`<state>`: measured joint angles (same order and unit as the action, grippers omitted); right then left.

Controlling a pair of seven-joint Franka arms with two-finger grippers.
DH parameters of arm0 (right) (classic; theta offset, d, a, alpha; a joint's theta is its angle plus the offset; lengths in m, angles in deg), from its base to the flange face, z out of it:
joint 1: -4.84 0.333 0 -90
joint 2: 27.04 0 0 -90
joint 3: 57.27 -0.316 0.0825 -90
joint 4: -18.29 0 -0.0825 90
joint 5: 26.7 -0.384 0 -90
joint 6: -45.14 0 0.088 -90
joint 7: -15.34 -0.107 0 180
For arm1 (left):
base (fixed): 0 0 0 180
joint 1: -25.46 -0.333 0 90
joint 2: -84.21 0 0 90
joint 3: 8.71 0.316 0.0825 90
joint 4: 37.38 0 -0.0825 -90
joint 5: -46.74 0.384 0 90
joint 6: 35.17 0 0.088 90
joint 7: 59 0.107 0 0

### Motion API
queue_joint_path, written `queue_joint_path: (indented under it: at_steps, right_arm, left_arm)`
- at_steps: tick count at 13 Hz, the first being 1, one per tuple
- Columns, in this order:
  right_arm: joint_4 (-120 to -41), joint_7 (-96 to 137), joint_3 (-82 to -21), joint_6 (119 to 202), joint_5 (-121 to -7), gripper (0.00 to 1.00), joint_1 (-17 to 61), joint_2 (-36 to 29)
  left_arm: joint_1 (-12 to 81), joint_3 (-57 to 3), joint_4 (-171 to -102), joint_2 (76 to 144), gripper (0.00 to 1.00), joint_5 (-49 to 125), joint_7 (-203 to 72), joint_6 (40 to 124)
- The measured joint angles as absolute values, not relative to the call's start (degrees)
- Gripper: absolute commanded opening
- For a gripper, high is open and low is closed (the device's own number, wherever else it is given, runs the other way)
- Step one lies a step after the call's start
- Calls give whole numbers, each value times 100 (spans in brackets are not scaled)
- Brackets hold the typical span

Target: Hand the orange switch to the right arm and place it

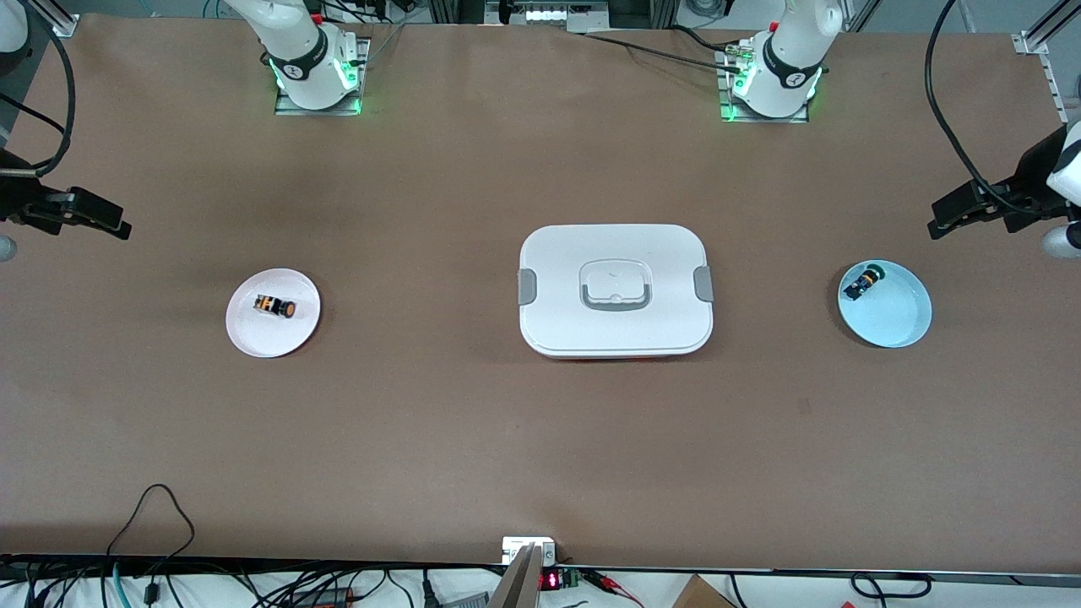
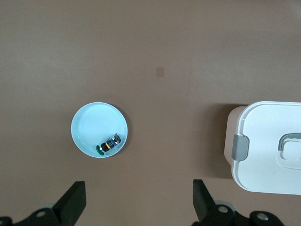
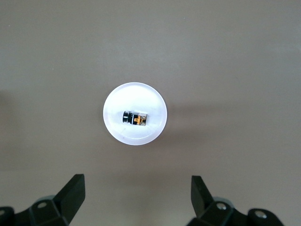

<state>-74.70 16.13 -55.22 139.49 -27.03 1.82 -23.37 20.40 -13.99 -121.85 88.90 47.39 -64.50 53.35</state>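
The orange switch [image 1: 276, 307] [image 3: 135, 118] lies on its side on a small white plate [image 1: 247, 334] [image 3: 117, 134] toward the right arm's end of the table. My right gripper [image 1: 103, 218] [image 3: 137, 183] hangs open and holds nothing. It is over bare table at that end, clear of the plate. My left gripper [image 1: 954, 211] [image 2: 138, 188] is also open with nothing between its fingers. It is over bare table at the left arm's end, apart from the light blue plate [image 1: 897, 319] [image 2: 89, 126].
A switch with a green cap [image 1: 863, 281] [image 2: 108, 144] lies on the light blue plate. A white lidded box [image 1: 557, 262] [image 2: 263, 141] with grey clips and a handle sits mid-table between the two plates. Cables run along the table edge nearest the front camera.
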Motion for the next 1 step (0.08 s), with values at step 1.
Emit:
queue_joint_path:
  at_steps: [1]
  right_arm:
    - [-7470,1538,-5529,13949,-2703,100,189,-2337]
  left_arm:
    - [2017,-1391,-12181,8891,100,4739,-6412,5336]
